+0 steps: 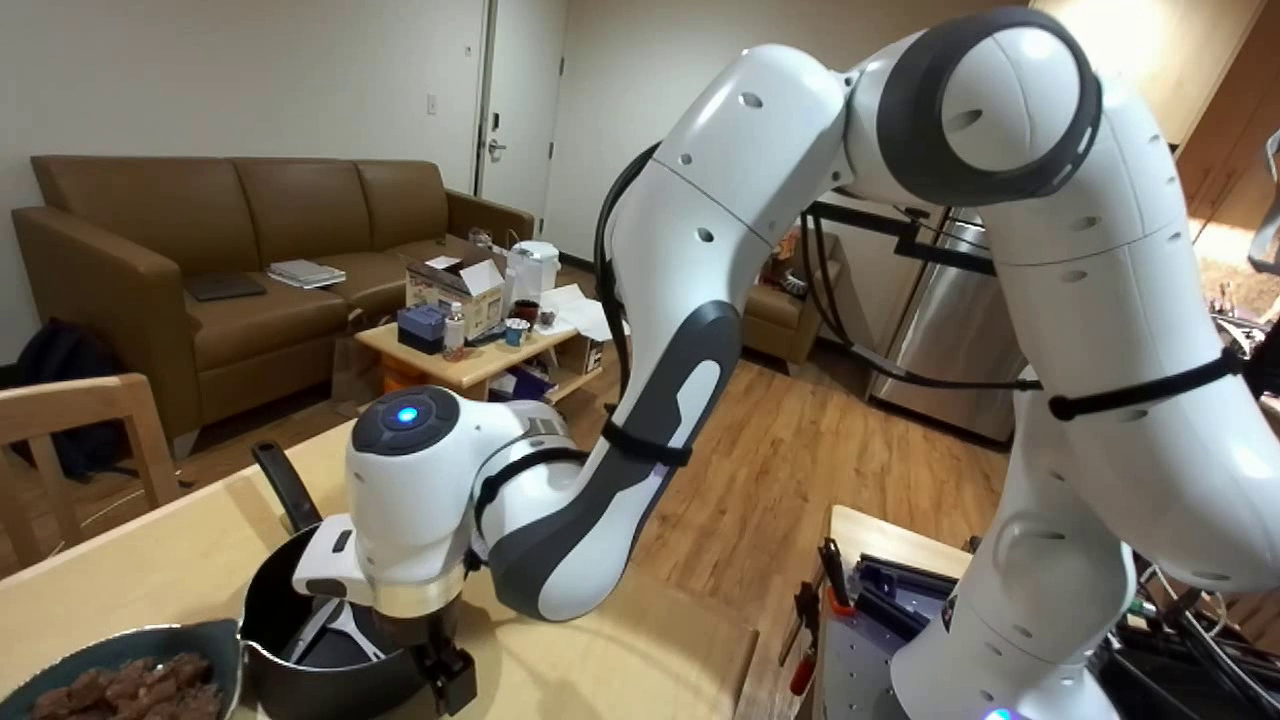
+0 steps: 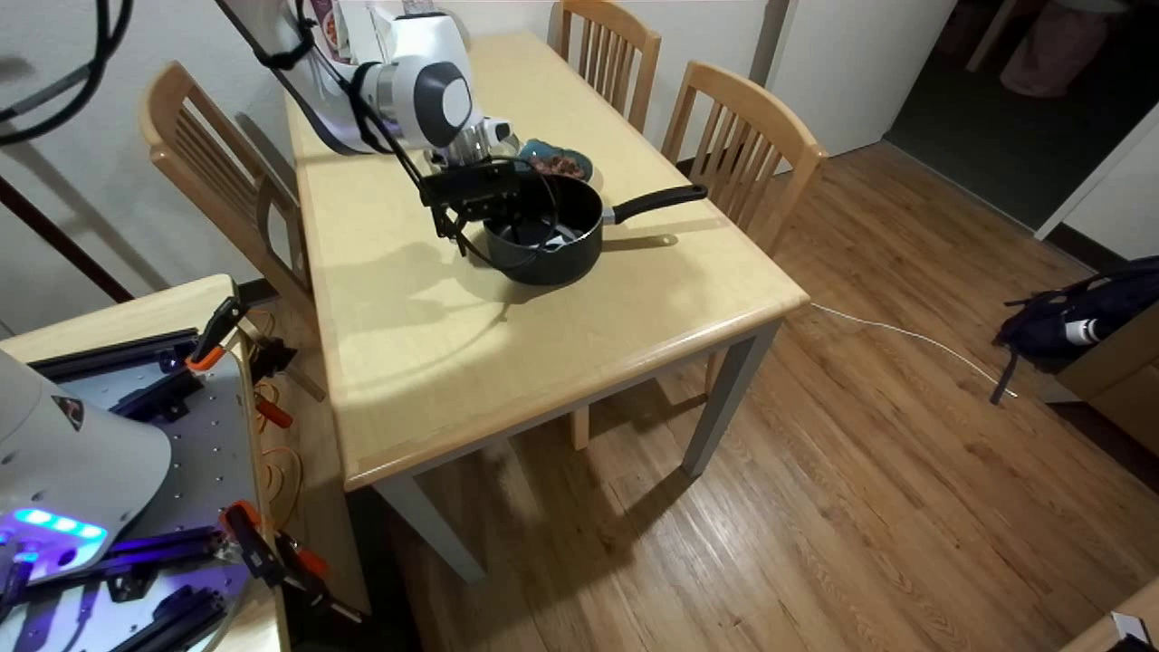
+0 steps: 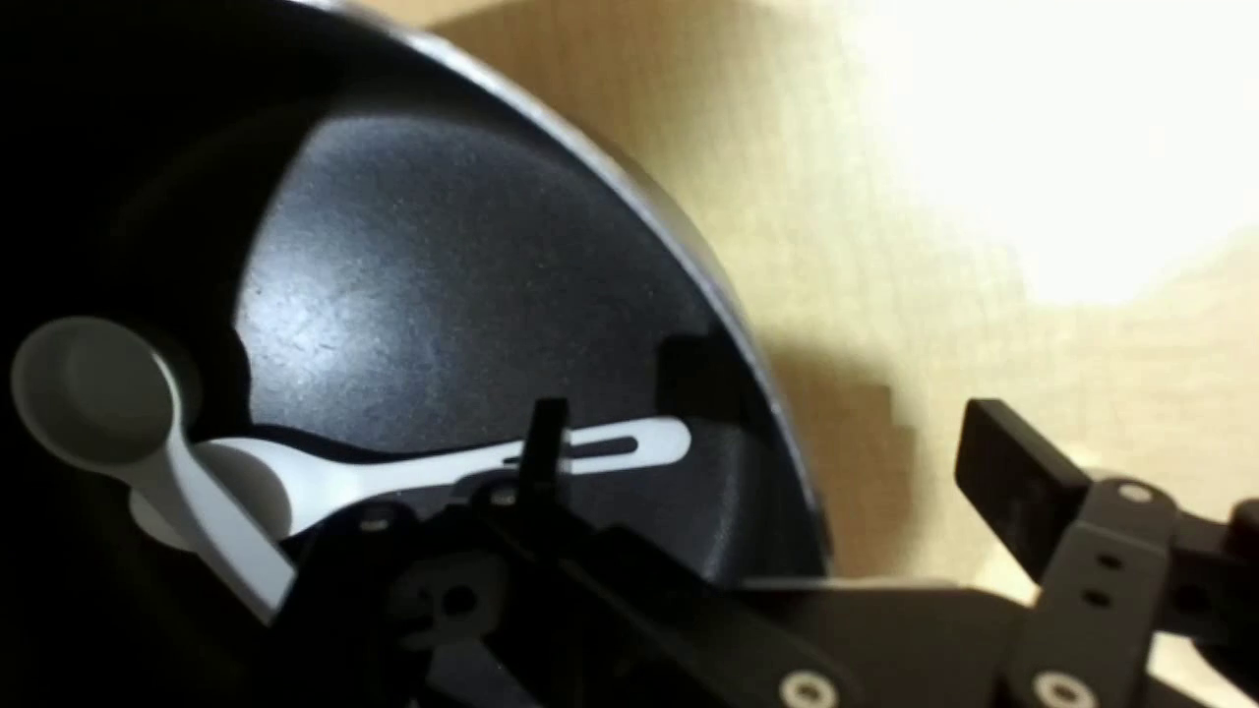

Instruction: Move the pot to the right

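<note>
The pot, a round black saucepan, stands upright on the table, in both exterior views [image 1: 330,690] [image 2: 561,264]. Its long black handle [image 2: 656,201] points away from the robot's base. Two pale measuring spoons [image 3: 334,482] lie inside it; they also show in an exterior view [image 1: 335,628]. My gripper [image 3: 767,423] is open at the pot's rim [image 3: 679,241], on the side opposite the handle. In the wrist view one finger appears over the pot's inside and the other over the table outside, with the rim between them. Neither finger visibly touches the rim.
A teal bowl [image 2: 534,148] of brown meat-like pieces sits close beside the pot; it also shows in an exterior view [image 1: 85,652]. The wooden table [image 2: 543,353] has chairs [image 2: 761,118] [image 2: 226,172] along both sides. Its near edge faces the robot's stand.
</note>
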Controlling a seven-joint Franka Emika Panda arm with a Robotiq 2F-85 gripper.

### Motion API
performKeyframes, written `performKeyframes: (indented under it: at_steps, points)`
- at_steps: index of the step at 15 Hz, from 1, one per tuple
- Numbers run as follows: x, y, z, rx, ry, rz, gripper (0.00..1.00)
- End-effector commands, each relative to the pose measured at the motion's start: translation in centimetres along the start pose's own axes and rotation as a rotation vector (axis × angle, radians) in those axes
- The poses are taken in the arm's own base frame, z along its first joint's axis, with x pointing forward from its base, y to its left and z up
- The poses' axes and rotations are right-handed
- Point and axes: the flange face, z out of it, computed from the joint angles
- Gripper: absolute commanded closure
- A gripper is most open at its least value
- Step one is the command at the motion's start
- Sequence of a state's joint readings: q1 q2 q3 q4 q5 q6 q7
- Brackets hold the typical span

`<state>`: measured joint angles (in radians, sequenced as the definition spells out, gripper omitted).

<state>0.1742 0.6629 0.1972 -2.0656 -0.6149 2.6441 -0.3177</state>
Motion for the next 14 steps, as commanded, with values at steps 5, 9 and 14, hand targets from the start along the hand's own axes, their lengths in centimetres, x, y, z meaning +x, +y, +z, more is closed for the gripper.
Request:
performKeyframes:
  at_steps: [5, 9, 14]
  points:
    - [-0.2, -0.7, 1.8, 0.0, 0.141, 0.246, 0.0]
    - [-0.6, -0.6, 1.9, -0.042, 0.095, 0.294, 0.0]
    - [-0.7, -0.4, -12.1, -0.042, 0.012, 0.349, 0.0]
